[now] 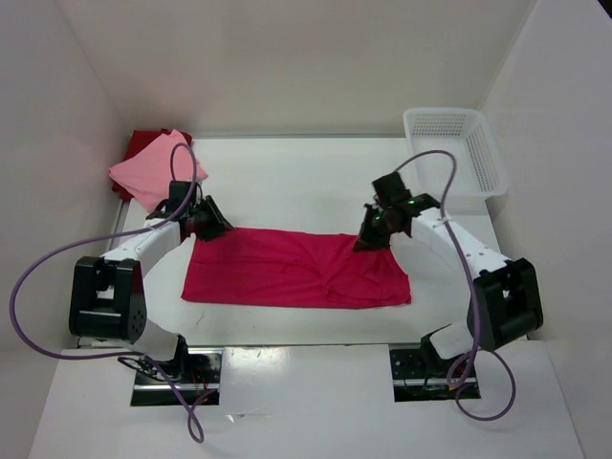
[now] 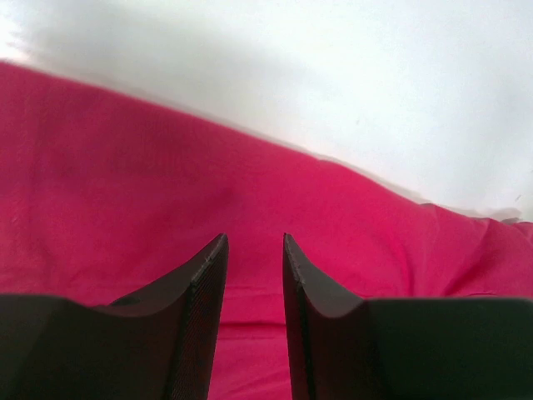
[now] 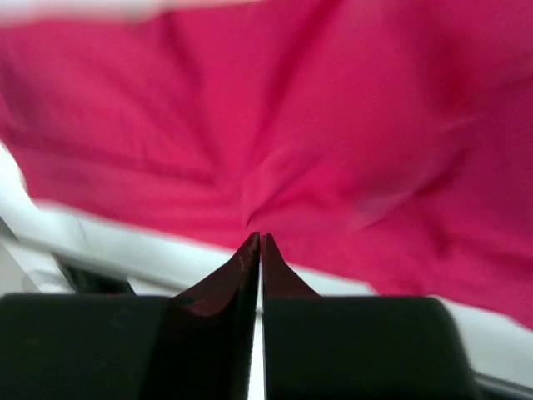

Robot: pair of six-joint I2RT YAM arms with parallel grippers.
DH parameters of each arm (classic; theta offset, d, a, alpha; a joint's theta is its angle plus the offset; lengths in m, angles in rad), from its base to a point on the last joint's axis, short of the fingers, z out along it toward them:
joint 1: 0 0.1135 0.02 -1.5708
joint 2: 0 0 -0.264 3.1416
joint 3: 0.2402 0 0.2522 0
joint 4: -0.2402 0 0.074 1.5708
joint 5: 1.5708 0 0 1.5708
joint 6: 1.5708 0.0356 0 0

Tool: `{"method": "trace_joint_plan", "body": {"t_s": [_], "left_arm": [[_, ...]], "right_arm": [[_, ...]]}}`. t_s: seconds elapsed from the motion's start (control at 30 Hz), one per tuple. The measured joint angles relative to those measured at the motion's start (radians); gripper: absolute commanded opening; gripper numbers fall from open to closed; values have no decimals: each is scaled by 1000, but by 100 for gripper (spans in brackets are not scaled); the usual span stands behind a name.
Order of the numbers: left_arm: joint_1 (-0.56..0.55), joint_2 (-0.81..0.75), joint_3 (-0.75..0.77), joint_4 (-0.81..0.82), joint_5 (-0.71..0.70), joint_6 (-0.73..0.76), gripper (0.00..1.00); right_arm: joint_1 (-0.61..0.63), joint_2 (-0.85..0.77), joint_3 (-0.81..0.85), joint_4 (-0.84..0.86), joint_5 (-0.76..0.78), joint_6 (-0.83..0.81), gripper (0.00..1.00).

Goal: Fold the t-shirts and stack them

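Two shirts stacked, the third part-folded on the bench

The light pink t-shirt [image 1: 148, 172] lies on the dark red t-shirt [image 1: 143, 139] at the far left corner of the bench [image 1: 287, 182] — that pile looks done. The crimson t-shirt [image 1: 296, 268] lies mid-bench as a long band, so I judge it needs more folds and then a move onto the pile. Only the top view shows the pile, the white basket [image 1: 488, 158] at the far right corner and both arms at the band's far edge. The left wrist view adds that the left gripper [image 2: 254, 242] stands parted over the cloth, nothing pinched. The right wrist view shows the right gripper [image 3: 260, 237] clenched at puckered cloth — whether any fabric is caught, I cannot tell.
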Motion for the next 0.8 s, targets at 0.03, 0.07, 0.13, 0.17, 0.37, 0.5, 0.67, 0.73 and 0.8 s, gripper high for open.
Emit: {"method": "trace_joint_plan", "body": {"t_s": [0.03, 0.07, 0.13, 0.17, 0.37, 0.5, 0.67, 0.73, 0.8], "left_arm": [[-2, 6, 8, 3, 3, 0, 40], [-5, 18, 16, 9, 8, 0, 41], [-12, 60, 36, 26, 23, -2, 41], [-15, 85, 45, 35, 29, -2, 41], [-21, 221, 79, 55, 72, -27, 41], [-16, 240, 85, 59, 88, -43, 41], [17, 252, 92, 79, 102, -51, 41], [27, 266, 92, 84, 103, -52, 41], [37, 285, 92, 87, 107, -53, 41]], "right_arm": [[-45, -12, -5, 11, 0, -3, 23], [-110, -26, -16, 31, -2, -11, 27], [-211, -43, -39, 56, -8, -24, 36], [-253, -48, -55, 76, -10, -28, 36], [-361, 14, -107, 156, -13, -33, 40], [-362, 75, -112, 210, -16, -16, 41], [-356, 117, -112, 258, -18, 0, 33], [-346, 134, -112, 273, -18, 4, 17], [-338, 146, -112, 279, -20, 11, 4]]}}
